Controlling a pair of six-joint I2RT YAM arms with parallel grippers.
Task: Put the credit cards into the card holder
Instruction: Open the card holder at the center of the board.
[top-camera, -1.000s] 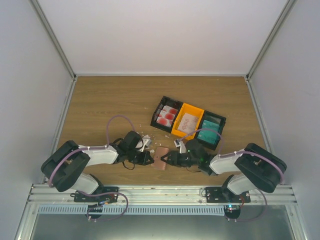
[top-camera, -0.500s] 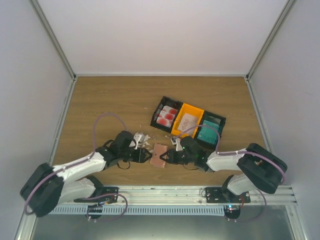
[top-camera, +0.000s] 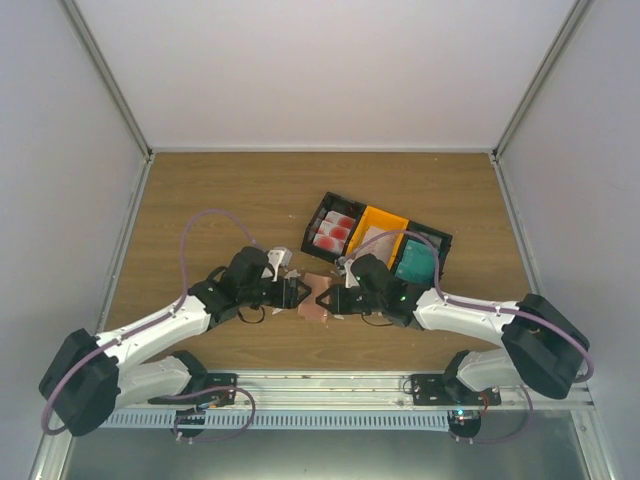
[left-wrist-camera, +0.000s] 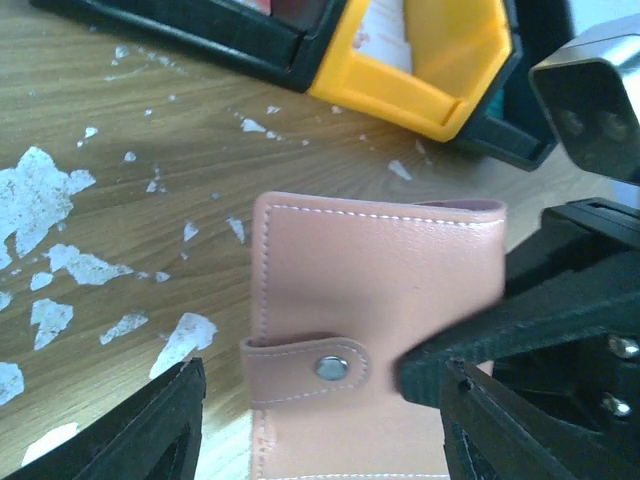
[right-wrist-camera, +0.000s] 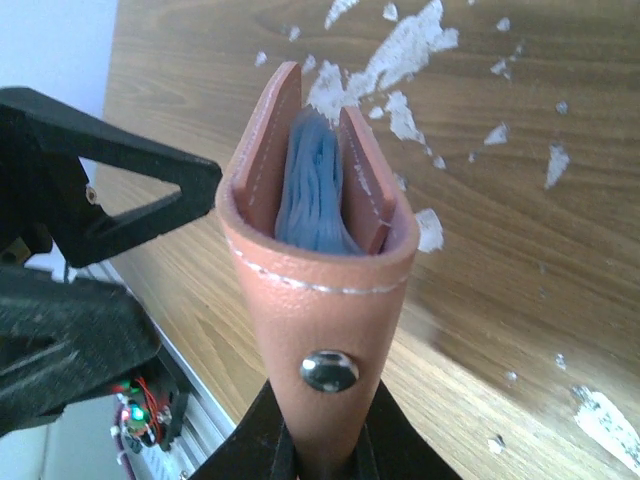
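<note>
Landmark: the yellow bin (top-camera: 377, 238), the middle one of three bins set in a row on the worktop (top-camera: 200, 200).
Wallet (left-wrist-camera: 375, 290): salmon-pink and folded, it sits near the yellow bin, on that bin's left and closer to the arm bases. It stands on edge between the two pincers. I cannot tell whether its lower edge touches the wood.
Strap: it lies across the wallet's face and carries a round metal snap (left-wrist-camera: 332, 368).
Inside the wallet: from the right wrist view the two flaps gape a little, with something bluish between them. I cannot tell whether it is a card.
Right pincer (right-wrist-camera: 318, 435): closed on the wallet, pinching the end opposite its strap. It reaches in from the side of the wallet that faces the yellow bin.
Left pincer (top-camera: 296, 293): wide open and holding nothing. It is on the far side of the wallet from the yellow bin, with its fingers (left-wrist-camera: 165, 420) spread to either side of the wallet's snap end.
Cards (top-camera: 335, 232): white ones with red marks lie in the black bin (top-camera: 312, 222) touching the yellow bin's left side. Teal ones lie in the black bin on its right side. A pale card lies in the yellow bin itself.
Flakes (left-wrist-camera: 45, 195): white bits are scattered over the wood, left of the yellow bin and around the wallet.
</note>
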